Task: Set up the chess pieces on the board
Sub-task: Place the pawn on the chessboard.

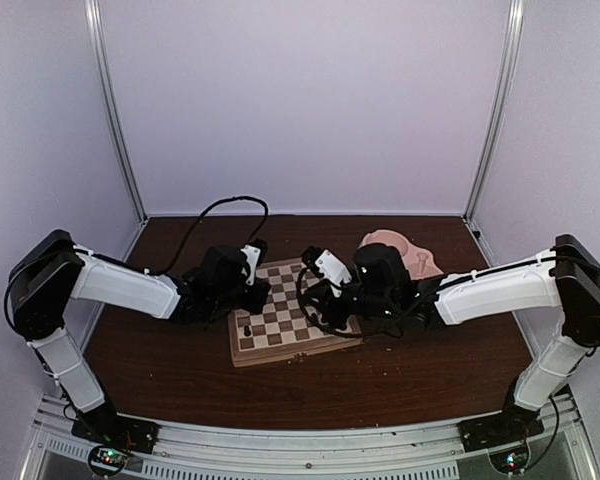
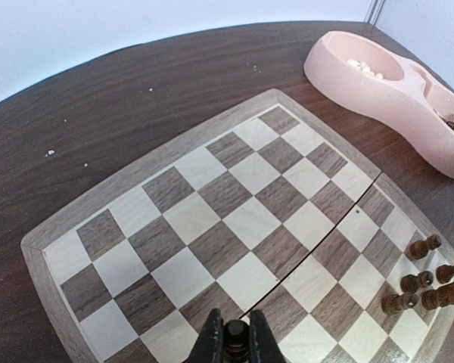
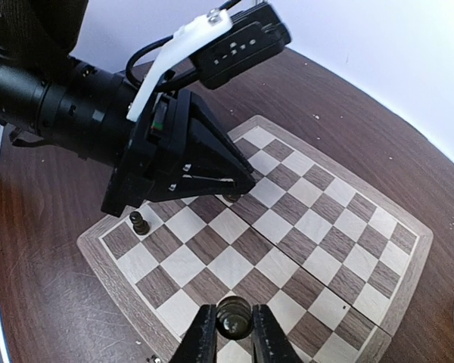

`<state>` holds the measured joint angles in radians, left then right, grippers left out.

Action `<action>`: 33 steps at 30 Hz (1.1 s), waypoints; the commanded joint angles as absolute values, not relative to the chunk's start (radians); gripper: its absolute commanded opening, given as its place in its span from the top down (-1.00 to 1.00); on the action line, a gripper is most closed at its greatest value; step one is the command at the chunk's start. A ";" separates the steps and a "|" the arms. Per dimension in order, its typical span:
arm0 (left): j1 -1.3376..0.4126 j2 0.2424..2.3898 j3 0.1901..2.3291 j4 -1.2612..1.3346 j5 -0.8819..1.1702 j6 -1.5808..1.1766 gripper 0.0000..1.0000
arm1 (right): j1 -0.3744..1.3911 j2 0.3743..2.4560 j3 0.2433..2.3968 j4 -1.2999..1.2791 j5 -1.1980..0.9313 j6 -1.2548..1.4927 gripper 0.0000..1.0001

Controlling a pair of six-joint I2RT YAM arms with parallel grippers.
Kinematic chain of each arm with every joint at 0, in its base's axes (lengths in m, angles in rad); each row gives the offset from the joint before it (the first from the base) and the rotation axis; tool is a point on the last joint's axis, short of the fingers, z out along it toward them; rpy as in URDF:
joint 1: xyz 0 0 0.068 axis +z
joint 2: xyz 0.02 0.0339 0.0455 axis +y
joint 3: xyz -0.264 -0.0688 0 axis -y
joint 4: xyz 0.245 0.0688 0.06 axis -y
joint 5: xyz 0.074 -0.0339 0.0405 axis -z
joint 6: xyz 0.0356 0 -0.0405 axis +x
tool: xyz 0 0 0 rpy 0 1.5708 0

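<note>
Left wrist view showed the left gripper (image 2: pixel 235 346) clenched on a dark chess piece (image 2: pixel 235 336), held low over a brown square at the near edge of the board (image 2: pixel 212 212). Whether that piece touched the wood could not be told from this angle.

Five dark pieces (image 2: pixel 424 283) were clustered near the board's right-hand corner in that view, and they appeared to stand upright. Beyond the board, on the dark wooden table (image 2: pixel 98 98), lay a pink double bowl (image 2: pixel 378 94) with cream pieces (image 2: pixel 363 68) in one compartment and a few dark ones in the other.

From the right wrist, the right gripper (image 3: pixel 233 333) was grasping a round-topped dark piece (image 3: pixel 233 316) between its fingers, above a square near the board's closer edge. Across the board, the left arm's fingertips pointed down at a square near the middle seam. A lone dark pawn (image 3: pixel 139 222) stood on a light square close to the board's left corner, apart from both grippers
</note>
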<state>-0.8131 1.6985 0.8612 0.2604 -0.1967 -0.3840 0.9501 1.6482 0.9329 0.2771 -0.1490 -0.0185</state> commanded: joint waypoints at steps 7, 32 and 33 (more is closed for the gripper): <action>-0.818 1.797 0.789 0.563 -0.290 -0.296 0.89 | 0.934 1.508 0.783 0.455 0.039 -0.001 0.62; -0.818 1.751 0.908 0.239 -0.264 -0.349 0.15 | 0.932 1.528 0.795 0.443 0.014 -0.003 0.61; -0.818 1.746 0.933 0.191 -0.262 -0.356 0.13 | 0.931 1.528 0.795 0.441 0.015 -0.004 0.61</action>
<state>-0.8135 1.7908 0.8696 0.3000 -0.2718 -0.3359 0.9356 1.5265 0.7914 0.4343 -0.0013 -0.0113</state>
